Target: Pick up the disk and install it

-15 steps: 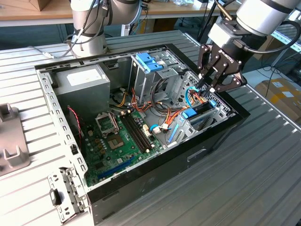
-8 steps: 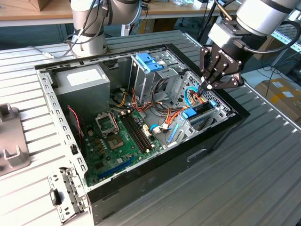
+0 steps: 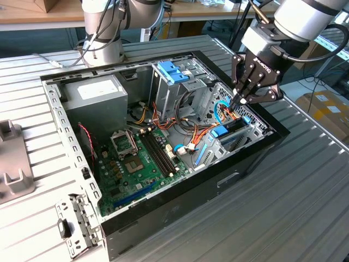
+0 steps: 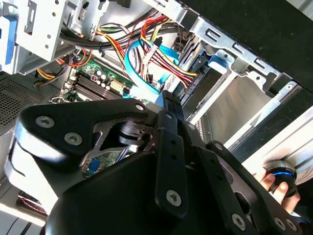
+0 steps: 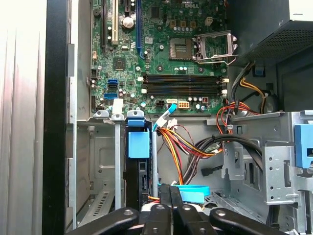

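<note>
- While the gripper [image 3: 241,101] sits at the exterior view's right, its fingers [image 5: 168,196] are together, gripping nothing.
- Disk [image 5: 137,161] stands seated in the drive bay [image 5: 100,166], lower-left of the first wrist view.

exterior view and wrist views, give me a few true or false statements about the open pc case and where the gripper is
1. The gripper is over the drive cage at the exterior view's right end of the case. True.
2. The case has its side panel on. False: it lies open, with the motherboard exposed.
3. The disk stands on edge in a bay slot, seen in the first wrist view. True.
4. The gripper hovers above the power supply. False: that box sits at the case's opposite end.
5. The CPU socket carries a cooler. False: it is bare.
</note>
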`<state>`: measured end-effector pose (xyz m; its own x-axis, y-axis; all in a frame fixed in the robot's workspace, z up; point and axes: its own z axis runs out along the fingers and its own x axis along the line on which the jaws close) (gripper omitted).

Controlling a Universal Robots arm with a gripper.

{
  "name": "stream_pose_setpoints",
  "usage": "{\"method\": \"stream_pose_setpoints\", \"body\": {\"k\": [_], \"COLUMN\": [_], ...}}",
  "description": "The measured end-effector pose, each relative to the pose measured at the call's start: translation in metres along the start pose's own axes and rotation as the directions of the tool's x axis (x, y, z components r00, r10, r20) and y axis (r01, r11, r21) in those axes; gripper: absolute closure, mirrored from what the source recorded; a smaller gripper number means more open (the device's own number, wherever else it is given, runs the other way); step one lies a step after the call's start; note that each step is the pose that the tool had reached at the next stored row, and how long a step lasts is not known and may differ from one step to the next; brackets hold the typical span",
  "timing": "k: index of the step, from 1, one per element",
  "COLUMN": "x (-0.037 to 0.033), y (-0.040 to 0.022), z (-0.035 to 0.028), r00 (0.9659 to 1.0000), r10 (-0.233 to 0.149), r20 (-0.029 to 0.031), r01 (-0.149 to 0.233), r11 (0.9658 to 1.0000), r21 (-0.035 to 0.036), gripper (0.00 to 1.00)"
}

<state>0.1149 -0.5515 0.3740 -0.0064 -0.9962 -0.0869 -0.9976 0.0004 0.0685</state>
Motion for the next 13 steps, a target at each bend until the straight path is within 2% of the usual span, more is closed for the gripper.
{"method": "stream_pose_setpoints", "body": {"k": [1,3,9,13], "x": [0.0000,0.0000,-0.0002,-0.0015], "y": [0.0000,0.0000,-0.0001,-0.0003], "z": [0.0000,0.0000,0.0004,0.0037], "r00": [1.0000,1.0000,1.0000,1.0000], "r10": [0.000,0.000,0.000,0.000], "r20": [0.0000,-0.0001,0.0001,0.0000], "r01": [0.000,0.000,0.000,0.000], "r11": [1.0000,1.0000,1.0000,1.0000], "r21": [0.0000,0.0000,0.0000,0.0000], "gripper": [0.83,0.69,0.69,0.69]}}
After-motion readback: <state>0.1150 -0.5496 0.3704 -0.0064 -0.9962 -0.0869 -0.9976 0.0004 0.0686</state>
